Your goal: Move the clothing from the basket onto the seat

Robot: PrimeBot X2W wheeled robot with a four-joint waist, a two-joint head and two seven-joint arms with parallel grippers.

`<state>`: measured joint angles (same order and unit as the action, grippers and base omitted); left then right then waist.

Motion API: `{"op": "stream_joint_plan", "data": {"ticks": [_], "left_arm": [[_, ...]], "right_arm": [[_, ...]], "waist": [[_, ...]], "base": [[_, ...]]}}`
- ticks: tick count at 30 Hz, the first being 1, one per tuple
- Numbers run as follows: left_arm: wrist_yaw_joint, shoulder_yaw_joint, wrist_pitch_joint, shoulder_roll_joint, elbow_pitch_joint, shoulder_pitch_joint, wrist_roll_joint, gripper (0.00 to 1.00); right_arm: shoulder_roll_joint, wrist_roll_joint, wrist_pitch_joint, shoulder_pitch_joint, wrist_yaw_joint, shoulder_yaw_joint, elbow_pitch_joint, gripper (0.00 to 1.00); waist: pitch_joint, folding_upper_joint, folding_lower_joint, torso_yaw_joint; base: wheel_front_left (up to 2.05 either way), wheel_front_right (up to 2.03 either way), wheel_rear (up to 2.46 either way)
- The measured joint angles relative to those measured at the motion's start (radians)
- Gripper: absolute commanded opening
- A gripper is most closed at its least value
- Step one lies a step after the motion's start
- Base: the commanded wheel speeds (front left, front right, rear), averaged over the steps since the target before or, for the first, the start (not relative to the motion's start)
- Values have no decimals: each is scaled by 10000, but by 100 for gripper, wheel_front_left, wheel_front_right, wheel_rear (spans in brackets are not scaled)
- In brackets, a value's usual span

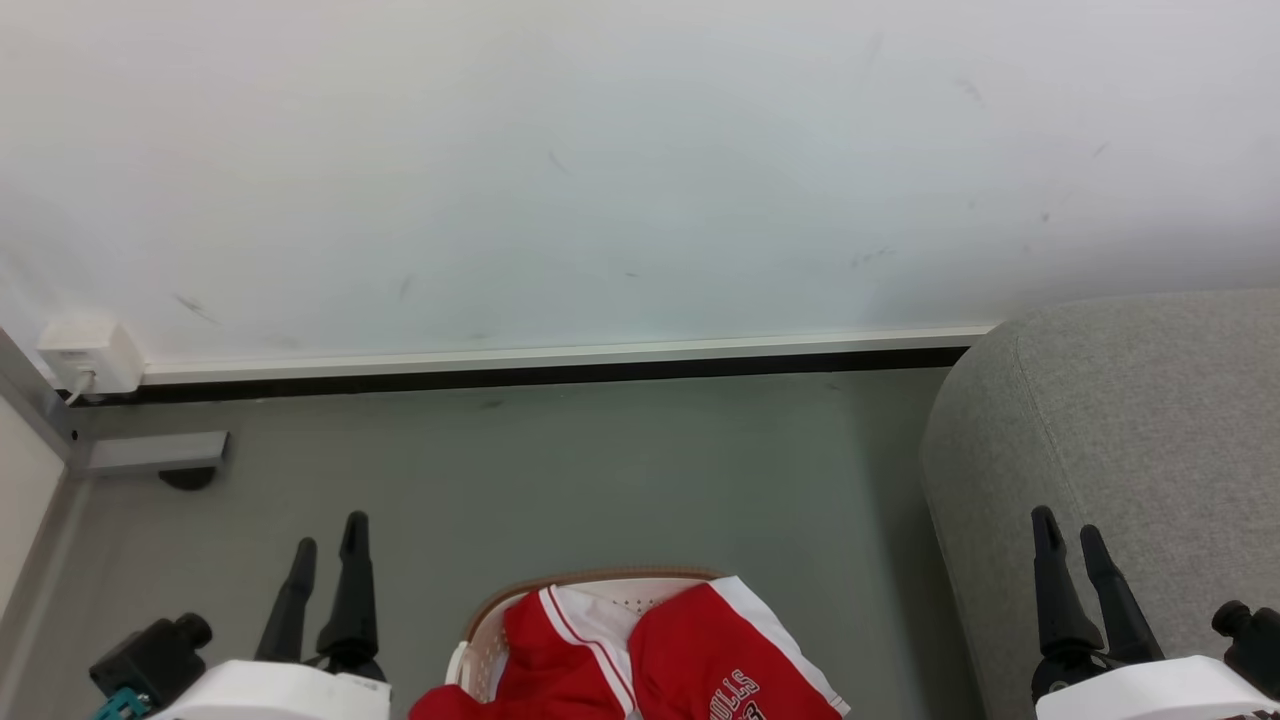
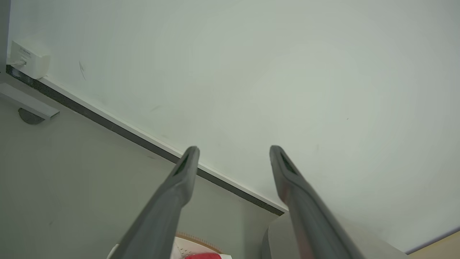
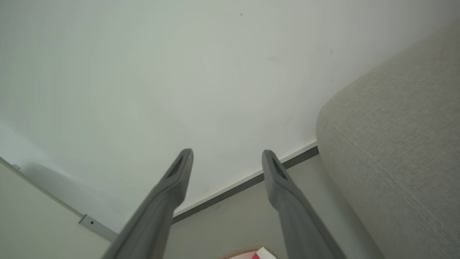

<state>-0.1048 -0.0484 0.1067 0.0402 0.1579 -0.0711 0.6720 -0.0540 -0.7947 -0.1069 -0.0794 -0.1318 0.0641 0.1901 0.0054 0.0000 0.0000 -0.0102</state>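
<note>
Red clothing (image 1: 690,650) with white trim and "Bulls" lettering lies heaped in the cream basket (image 1: 480,640), whose brown rim shows at the bottom middle of the head view. The grey seat (image 1: 1130,440) rises at the right. My left gripper (image 1: 328,535) stands open at the lower left, left of the basket, holding nothing. My right gripper (image 1: 1068,522) is open at the lower right, in front of the seat, also empty. In the left wrist view the gripper (image 2: 233,151) points at the wall, with the basket (image 2: 196,242) low between its fingers. The right wrist view has that gripper (image 3: 227,154) open beside the seat (image 3: 395,136).
A white wall (image 1: 600,150) with a dark baseboard (image 1: 540,372) closes off the grey floor (image 1: 560,480) ahead. A white socket box (image 1: 90,355) and a grey bracket (image 1: 155,452) sit at the far left, next to a pale panel edge.
</note>
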Motion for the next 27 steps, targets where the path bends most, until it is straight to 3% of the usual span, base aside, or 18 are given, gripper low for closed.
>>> {"op": "stream_joint_plan", "data": {"ticks": [27], "left_arm": [[178, 420, 708, 215, -92, 148, -3028, 100]], "right_arm": [[4, 3411, -704, -109, 0, 506, 370, 100]], "waist": [[-55, 0, 0, -14]], "base": [[0, 0, 0]]}}
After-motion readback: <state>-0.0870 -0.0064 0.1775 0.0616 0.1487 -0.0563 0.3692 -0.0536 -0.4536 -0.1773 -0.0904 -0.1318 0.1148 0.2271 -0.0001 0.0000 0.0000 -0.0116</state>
